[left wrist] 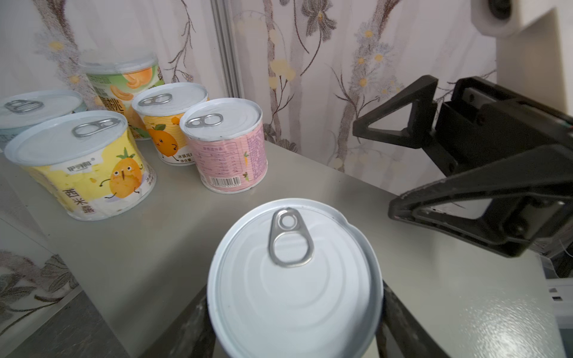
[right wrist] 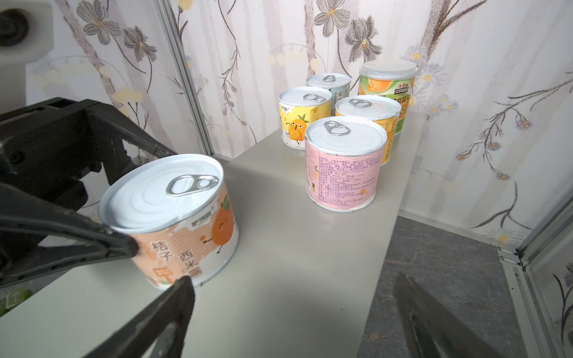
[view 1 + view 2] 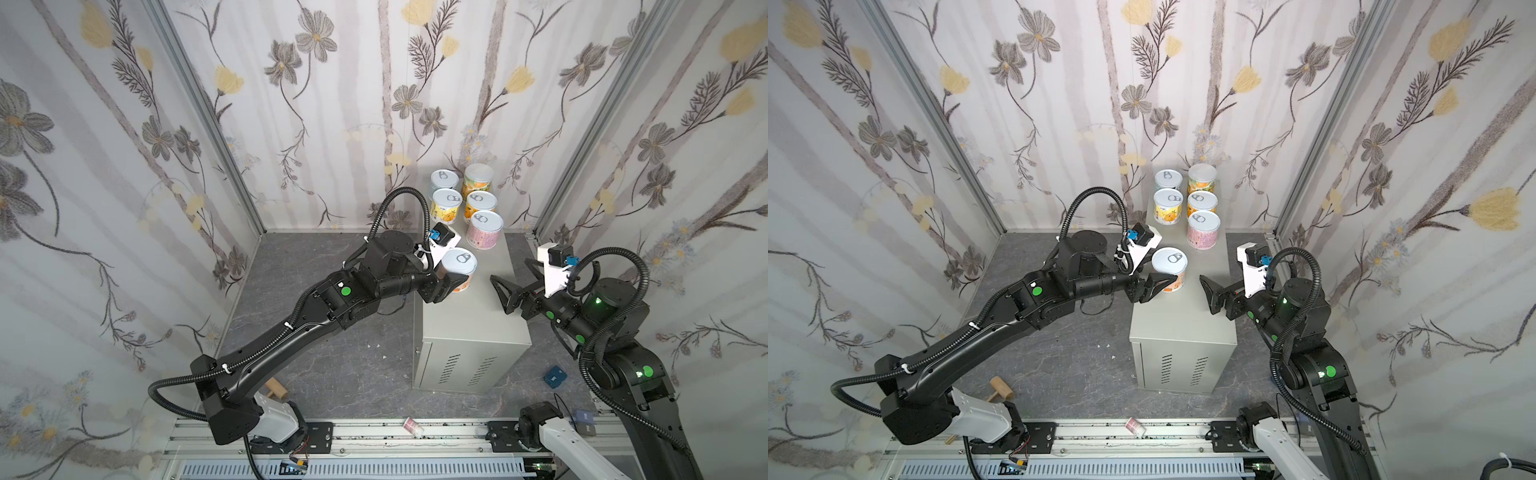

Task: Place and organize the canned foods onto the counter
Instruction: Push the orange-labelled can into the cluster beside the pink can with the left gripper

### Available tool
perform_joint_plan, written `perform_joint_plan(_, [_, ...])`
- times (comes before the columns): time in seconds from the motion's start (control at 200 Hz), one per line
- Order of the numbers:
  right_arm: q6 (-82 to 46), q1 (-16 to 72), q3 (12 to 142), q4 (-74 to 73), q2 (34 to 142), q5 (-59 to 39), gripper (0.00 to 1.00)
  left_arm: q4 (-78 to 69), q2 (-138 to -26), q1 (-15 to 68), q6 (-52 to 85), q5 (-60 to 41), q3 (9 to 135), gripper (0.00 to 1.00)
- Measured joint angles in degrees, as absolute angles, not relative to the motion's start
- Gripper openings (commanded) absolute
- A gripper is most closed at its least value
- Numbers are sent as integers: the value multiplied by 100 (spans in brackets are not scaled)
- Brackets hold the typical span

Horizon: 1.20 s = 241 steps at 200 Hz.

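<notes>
Peach label, silvery-white pull-tab lid, short and round: peach can (image 3: pixel 458 270), upright, near the left edge of the worktop. Pinched from two sides by the black left end effector (image 3: pixel 1163 281), with one finger (image 2: pixel 108 243) pressed flat on the label and one round the back. Looks to be sitting on the flat top, with its bottom rim right down on the grey in the right wrist view.

For the worktop, a big light grey metal box (image 3: pixel 490 328) with slots low on its front, standing on the dark grey stone floor (image 3: pixel 332 365).

Spread wide and holding nothing: black right end effector (image 3: pixel 509 270), over the right side of the worktop, level with the peach can. Bare grey top between the two, no touching.

At the far end of the worktop, by the flowery wall (image 3: pixel 353 104), five more cans close together in two rows. Right row, front to back: pink can with tiny print (image 3: pixel 484 235), orange-and-yellow can with an orange fruit face (image 3: pixel 481 206), taller green can with a plain lid (image 3: pixel 478 183). Left row: yellow can with a pineapple face (image 3: pixel 446 208), then pale blue can (image 3: pixel 444 180) at the back. Pink can nearest to the peach can, but well apart from it.
</notes>
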State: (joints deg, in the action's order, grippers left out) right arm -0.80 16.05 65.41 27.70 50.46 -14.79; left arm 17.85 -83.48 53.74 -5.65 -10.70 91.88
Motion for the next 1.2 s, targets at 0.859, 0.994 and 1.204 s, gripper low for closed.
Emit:
perform_joint_plan(0.859, [-38, 1605, 6523, 2773, 5046, -1352, 100, 808, -9360, 4515, -666, -1238, 9675, 64])
perform_joint_plan(0.994, [-36, 1605, 6523, 2775, 5046, -1315, 100, 709, -9448, 4488, -666, -1271, 9710, 64])
perform_joint_plan(1.204, [-32, 1605, 6523, 2781, 5028, -1315, 100, 589, -9520, 4464, -663, -1267, 9727, 64])
